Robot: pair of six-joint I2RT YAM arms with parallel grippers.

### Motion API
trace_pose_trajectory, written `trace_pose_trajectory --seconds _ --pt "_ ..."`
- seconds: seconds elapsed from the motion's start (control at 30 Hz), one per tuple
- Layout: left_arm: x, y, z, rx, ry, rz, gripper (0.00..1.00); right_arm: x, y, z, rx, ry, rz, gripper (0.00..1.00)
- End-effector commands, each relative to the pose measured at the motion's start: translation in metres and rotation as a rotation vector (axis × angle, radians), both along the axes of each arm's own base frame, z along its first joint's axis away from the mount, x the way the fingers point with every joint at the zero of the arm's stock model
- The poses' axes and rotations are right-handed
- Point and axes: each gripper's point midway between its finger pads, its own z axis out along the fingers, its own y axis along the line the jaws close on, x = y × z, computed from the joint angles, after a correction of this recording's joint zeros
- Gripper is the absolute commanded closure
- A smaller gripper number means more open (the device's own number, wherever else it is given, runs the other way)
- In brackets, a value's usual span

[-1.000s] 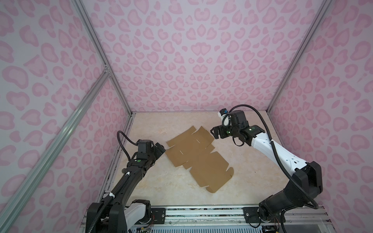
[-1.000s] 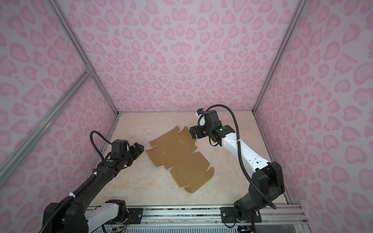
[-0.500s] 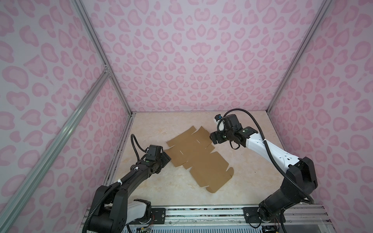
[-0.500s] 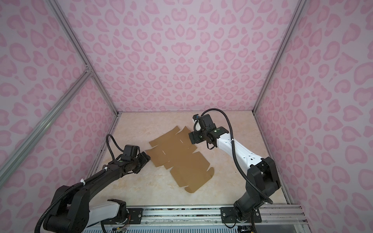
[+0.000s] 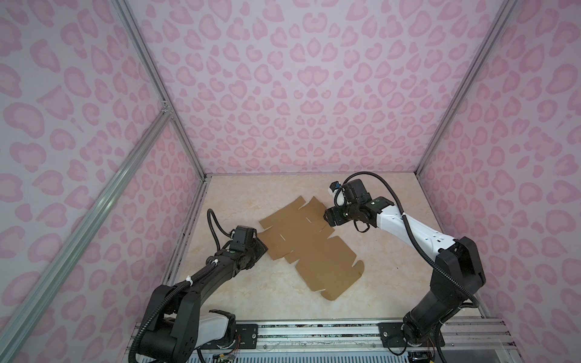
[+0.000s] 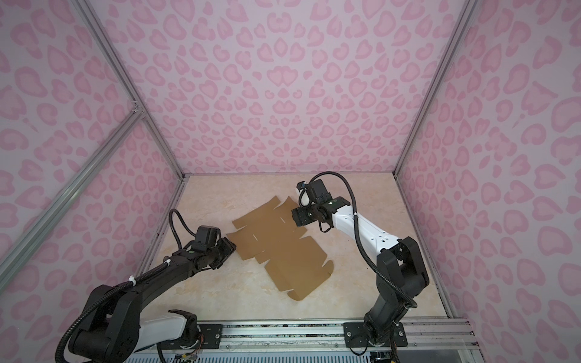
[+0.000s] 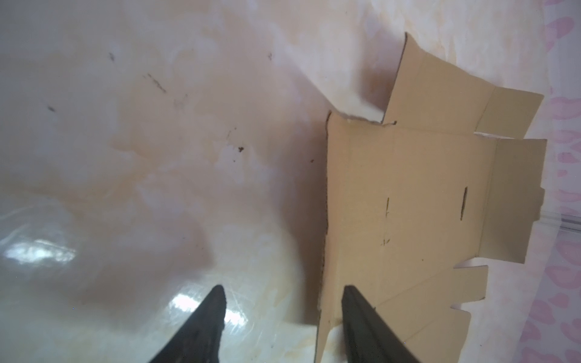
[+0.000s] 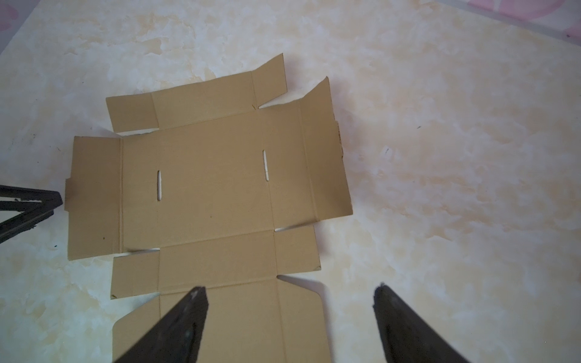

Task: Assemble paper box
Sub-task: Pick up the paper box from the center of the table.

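Cream marbled tabletop [image 5: 251,195] between pink-spotted walls [image 5: 298,94] bears the paper box [image 5: 308,248]; both jaws apart.

Top views evenly lit, sharp, edges bent. Left wrist view: glare on table [image 7: 41,251], soft shadow beside paper box [image 7: 408,188].

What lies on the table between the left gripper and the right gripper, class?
The flat, unfolded paper box: in both top views the sheet spans the stretch from the left gripper to the right gripper.
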Motion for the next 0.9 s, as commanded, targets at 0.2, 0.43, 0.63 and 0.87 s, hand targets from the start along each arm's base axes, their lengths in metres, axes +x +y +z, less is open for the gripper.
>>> trace_pose_trajectory --seconds 0.2,0.43,0.63,0.87 --pt "0.014 -0.011 0.001 -0.038 -0.046 -0.006 0.50 -0.007 0.021 -0.003 -0.001 0.001 0.056 0.15" --pt "0.022 -0.015 0.004 -0.052 -0.085 -0.015 0.63 -0.015 0.034 0.006 0.031 -0.016 0.080 0.15" --pt "0.024 -0.017 -0.003 -0.052 -0.079 -0.016 0.72 -0.024 0.045 0.018 0.078 -0.032 0.097 0.15" --pt "0.029 -0.019 -0.005 -0.064 -0.092 -0.016 0.78 -0.038 0.059 0.037 0.139 -0.053 0.129 0.15"
